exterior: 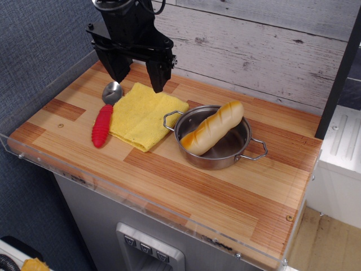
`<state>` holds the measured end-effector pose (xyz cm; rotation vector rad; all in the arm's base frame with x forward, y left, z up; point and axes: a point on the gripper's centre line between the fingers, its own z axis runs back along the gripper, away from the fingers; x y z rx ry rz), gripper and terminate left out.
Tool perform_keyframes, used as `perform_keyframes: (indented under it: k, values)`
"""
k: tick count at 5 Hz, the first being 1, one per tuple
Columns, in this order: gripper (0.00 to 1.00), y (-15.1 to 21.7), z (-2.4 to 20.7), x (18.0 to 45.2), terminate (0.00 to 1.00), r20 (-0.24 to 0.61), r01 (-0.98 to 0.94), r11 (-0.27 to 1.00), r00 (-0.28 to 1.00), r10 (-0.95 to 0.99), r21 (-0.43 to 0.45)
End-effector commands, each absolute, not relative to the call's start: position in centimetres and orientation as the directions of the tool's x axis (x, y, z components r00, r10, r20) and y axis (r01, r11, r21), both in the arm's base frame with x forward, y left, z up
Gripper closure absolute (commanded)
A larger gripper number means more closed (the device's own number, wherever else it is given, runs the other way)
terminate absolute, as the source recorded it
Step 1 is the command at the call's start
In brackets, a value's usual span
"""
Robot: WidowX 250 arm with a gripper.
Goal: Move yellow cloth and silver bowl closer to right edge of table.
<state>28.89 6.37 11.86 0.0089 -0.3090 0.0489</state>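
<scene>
A: Observation.image looks down on the table [186,186] from one corner, so its long side runs from the left of the frame to the lower right. Where is the yellow cloth [148,116]?

B: It lies flat, left of the centre of the frame, folded into a rough square. One corner of it points toward the lower edge of the picture.

A: And the silver bowl [217,148]?

B: Just right of the cloth, near the centre of the frame. It stands upright on the wood. Its left wire handle comes to the cloth's right edge; I cannot tell if they touch. The other handle points to the right side of the frame.

A: Is something inside it?

B: Yes, a bread loaf [213,128] leans in it, with one end down in the bowl and the other end over the far rim.

A: What is left of the cloth?

B: A spoon [105,117] with a red ribbed handle and a silver head. It lies beside the cloth's left edge, head toward the top of the frame.

A: Now the gripper [137,76]. How do the jaws stand?

B: It hangs black in the upper left of the frame, above the far corner of the cloth. Both fingers point down and are spread apart, with bare wood visible between them. They hold nothing.

A: How much table is right of the bowl?

B: A broad stretch of planks reaches to the clear acrylic rim [141,202] at the lower right.
</scene>
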Motion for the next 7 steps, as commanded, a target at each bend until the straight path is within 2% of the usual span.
perform_keyframes:
  k: [1,2,3,4,5,6,7]
  values:
    - [0.0,6.4,11.9,28.9,0.0,0.304,-0.049,0.999,0.951,0.047,0.001]
    - [0.0,7.4,14.4,30.9,0.0,0.365,-0.16,0.983,0.913,0.18,-0.086]
    - [0.0,9.8,15.4,32.1,0.0,0.369,-0.266,0.956,0.882,0.292,-0.12]
    - [0.0,10.9,15.5,32.9,0.0,0.358,-0.292,0.949,0.878,0.317,-0.122]
    - [0.0,12.0,13.9,33.0,0.0,0.308,-0.324,0.938,0.886,0.347,-0.125]
    - [0.0,12.2,11.2,33.6,0.0,0.229,-0.297,0.948,0.921,0.315,-0.112]
    - [0.0,12.6,10.1,33.5,0.0,0.185,-0.275,0.957,0.94,0.288,-0.092]
